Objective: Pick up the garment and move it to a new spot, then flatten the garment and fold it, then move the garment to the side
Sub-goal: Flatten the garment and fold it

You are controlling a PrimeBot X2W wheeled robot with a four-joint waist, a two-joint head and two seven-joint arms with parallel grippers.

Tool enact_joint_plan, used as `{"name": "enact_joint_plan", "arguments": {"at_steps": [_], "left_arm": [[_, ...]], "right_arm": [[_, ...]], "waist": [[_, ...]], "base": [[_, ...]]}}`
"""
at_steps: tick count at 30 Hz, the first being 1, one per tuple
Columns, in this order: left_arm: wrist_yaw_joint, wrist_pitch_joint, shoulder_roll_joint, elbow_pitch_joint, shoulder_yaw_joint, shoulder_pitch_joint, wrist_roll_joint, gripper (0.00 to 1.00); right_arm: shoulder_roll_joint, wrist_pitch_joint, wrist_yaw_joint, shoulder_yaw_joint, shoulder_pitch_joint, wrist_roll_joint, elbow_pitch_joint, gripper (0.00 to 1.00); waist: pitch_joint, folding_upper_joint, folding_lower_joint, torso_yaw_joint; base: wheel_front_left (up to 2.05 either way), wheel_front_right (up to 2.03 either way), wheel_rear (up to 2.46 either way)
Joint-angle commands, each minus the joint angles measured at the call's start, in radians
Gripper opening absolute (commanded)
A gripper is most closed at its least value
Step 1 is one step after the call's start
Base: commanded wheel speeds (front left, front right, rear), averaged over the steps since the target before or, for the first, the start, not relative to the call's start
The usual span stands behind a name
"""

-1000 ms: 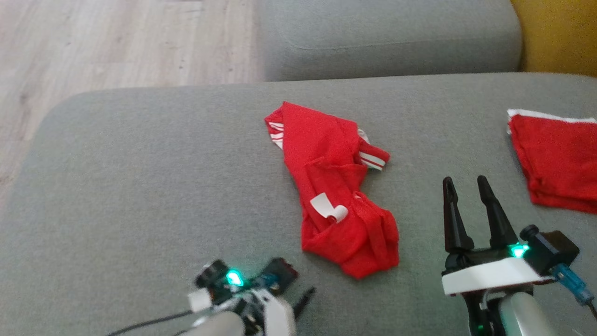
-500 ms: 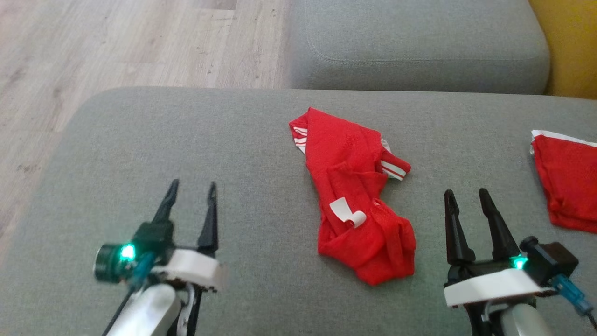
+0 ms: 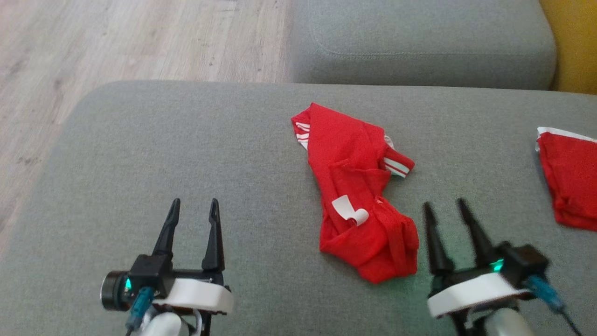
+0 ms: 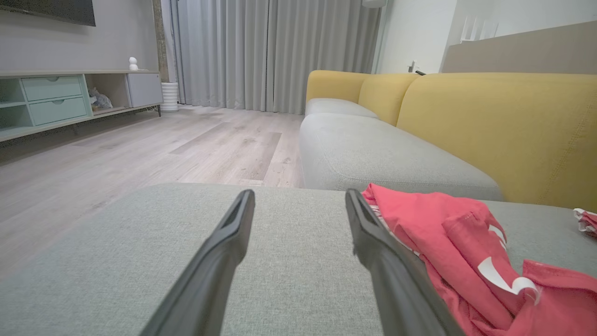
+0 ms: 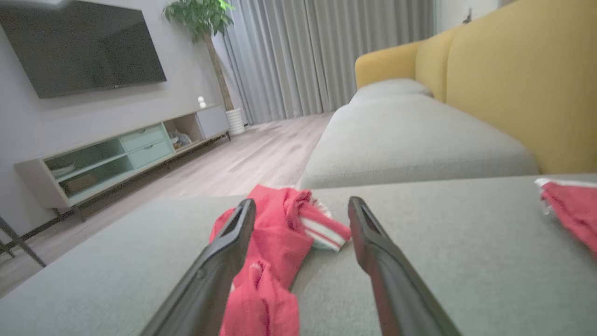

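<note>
Pickup was the step in hand, as I judged it: the crumpled red mesh garment with white-striped cuffs point(image 3: 359, 196) lay bunched and unflattened on the wide grey fabric seat cushion point(image 3: 186, 140). It sat a little right of the cushion's middle, its striped end toward the far edge and its thicker wad toward the near edge. A curled white label point(image 3: 349, 211) sat on top of it. Neither gripper touched the cloth.

The left gripper with two long dark fingers point(image 3: 194, 202) was raised over bare cushion, well to the left of the garment, jaws apart and empty. The right gripper point(image 3: 444, 203) stood just beside the garment's near right corner, jaws likewise apart with nothing in their grip. In the right wrist view the cloth showed mostly between the two fingers, with a little past the left one.

A second red cloth with a white hem point(image 3: 566, 182) lay at the cushion's right edge, well apart from the first.

The next move, to my mind, would call for a gripper to shift over a raised fold of the wad, lower with jaws wide, and close on several layers at once. A shallow pinch risked catching only the label or one thin layer of mesh. The bare stretch toward the cushion's left edge offered room for the new spot.
</note>
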Motion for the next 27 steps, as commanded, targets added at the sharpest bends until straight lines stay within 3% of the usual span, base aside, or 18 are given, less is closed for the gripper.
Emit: {"name": "enact_joint_plan", "arguments": {"at_steps": [1,14,15,16,17,27], "left_arm": [[-0.008,-0.012,0.002,-0.021,0.047,-0.049,0.012,1.00],[-0.097,-0.012,-0.076,0.052,0.117,-0.055,0.077,1.00],[-0.101,-0.012,-0.081,0.056,0.122,-0.056,0.082,1.00],[-0.105,-0.012,-0.085,0.059,0.127,-0.056,0.087,1.00],[-0.109,-0.012,-0.089,0.062,0.132,-0.055,0.091,1.00],[-0.134,-0.012,-0.113,0.084,0.179,-0.041,0.121,1.00]], "right_arm": [[-0.005,0.008,-0.001,0.038,-0.051,-0.008,-0.014,1.00],[-0.005,0.148,-0.001,0.177,-0.195,0.046,0.230,1.00],[-0.005,0.155,-0.001,0.190,-0.204,0.049,0.248,0.96],[-0.005,0.153,-0.001,0.205,-0.212,0.049,0.258,0.31],[-0.005,0.143,-0.001,0.218,-0.219,0.055,0.262,0.00],[-0.005,0.059,-0.001,0.415,-0.201,0.026,0.162,0.00]], "waist": [[0.007,0.0000,0.0000,0.004],[0.058,0.0000,0.0000,0.036],[0.060,0.0000,0.0000,0.037],[0.061,0.0000,0.0000,0.037],[0.061,0.0000,0.0000,0.037],[0.044,0.0000,0.0000,0.005]], "base": [[0.00,0.00,0.00],[0.00,0.00,0.00],[0.00,0.00,0.00],[0.00,0.00,0.00],[0.00,0.00,0.00],[0.00,0.00,0.00]]}}
